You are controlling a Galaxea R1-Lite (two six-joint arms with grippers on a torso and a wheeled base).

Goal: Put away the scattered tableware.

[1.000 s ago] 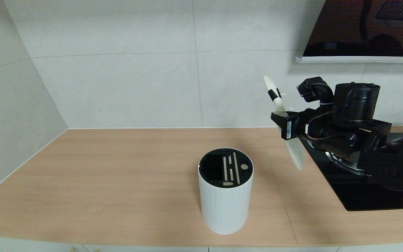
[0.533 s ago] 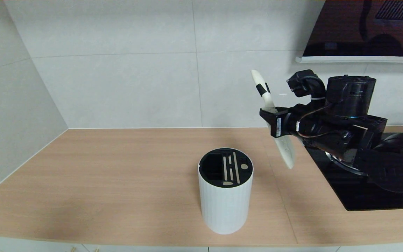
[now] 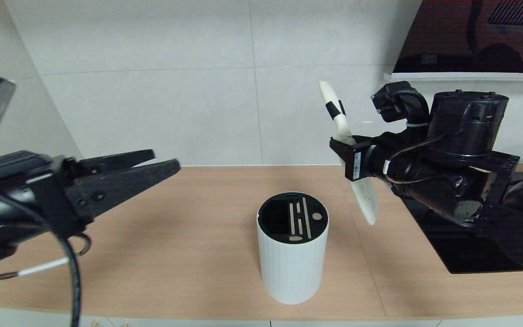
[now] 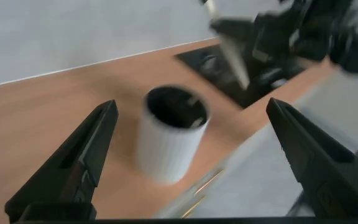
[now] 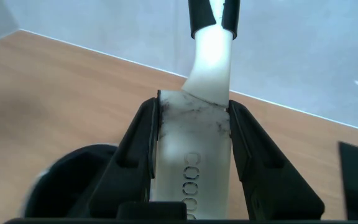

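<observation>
A white ribbed cylindrical holder [image 3: 292, 247] with a black slotted top stands on the wooden counter near its front edge; it also appears between my left fingers as the holder [image 4: 168, 140]. My right gripper [image 3: 351, 156] is shut on a cream-white knife [image 3: 353, 154], which hangs tilted above and to the right of the holder, blade down, handle up. Close up, the knife [image 5: 194, 149] sits clamped between the fingers [image 5: 140, 149]. My left gripper [image 3: 164, 163] is open, raised over the counter's left part, well left of the holder.
A black cooktop [image 3: 452, 240] is set into the counter [image 3: 175, 254] at the right. A dark range hood [image 3: 475, 41] hangs above it. Tiled walls close off the back and left. Bare counter lies left of the holder.
My left arm has come into the head view from the left, gripper open. The right gripper has carried the knife left and slightly up, closer to the holder.
</observation>
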